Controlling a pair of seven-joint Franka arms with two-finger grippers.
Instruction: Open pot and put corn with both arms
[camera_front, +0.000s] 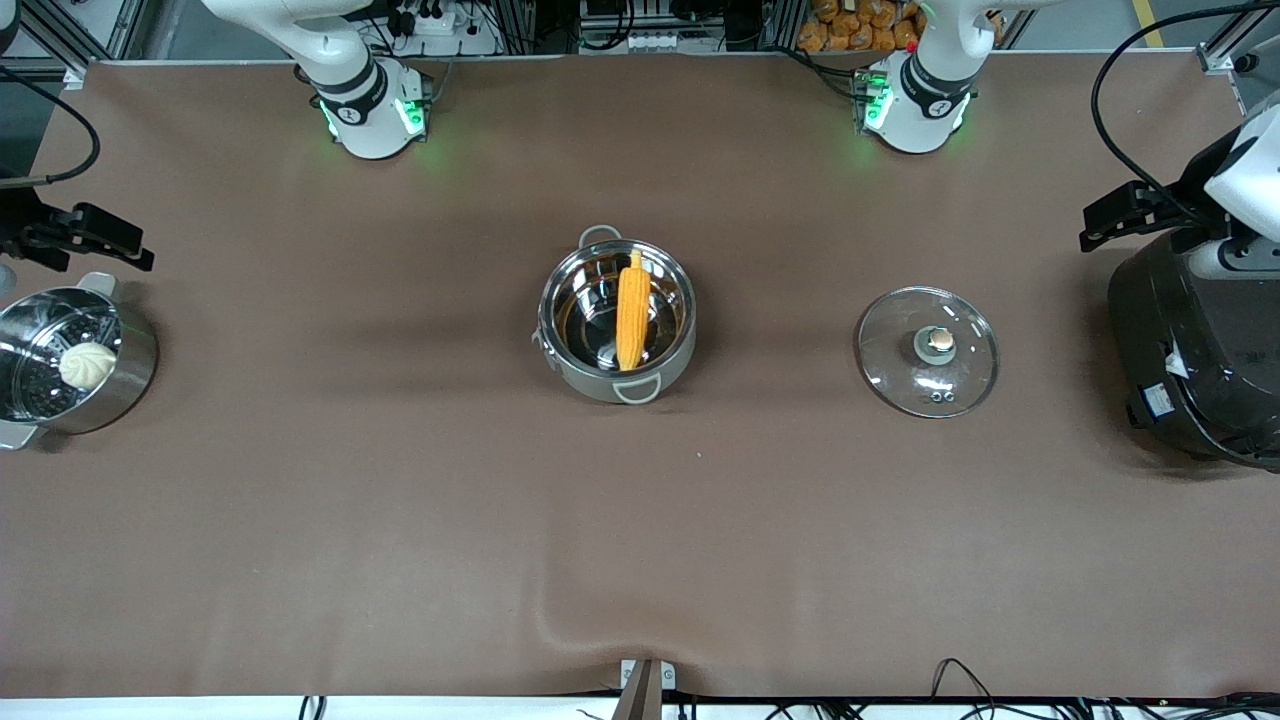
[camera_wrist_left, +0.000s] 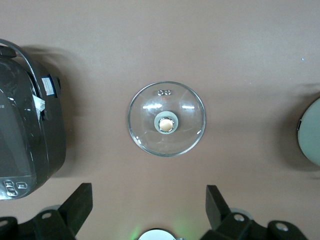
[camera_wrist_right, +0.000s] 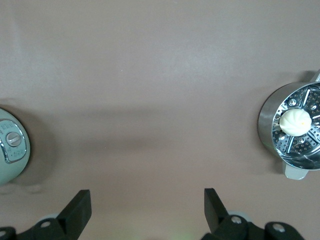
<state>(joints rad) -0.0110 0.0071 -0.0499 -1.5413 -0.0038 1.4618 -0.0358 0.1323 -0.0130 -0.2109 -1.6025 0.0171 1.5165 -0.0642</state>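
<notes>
Task looks done: the round shiny steel pot with grey-beige outside and pale loop handles (camera_front: 617, 318) sits mid-table, lid off, with the tapered, knitted-looking orange-yellow corn cob (camera_front: 631, 310) lying inside. Its round glass lid with copper-coloured knob (camera_front: 928, 350) lies flat beside the pot, toward the left arm's end. Left end effector (camera_wrist_left: 149, 207) hangs wide and empty over the lid; right end effector (camera_wrist_right: 147, 209) wide, empty over bare brown table (camera_front: 400, 480).

Front camera high, facing arms; wrist cameras look straight down
</notes>
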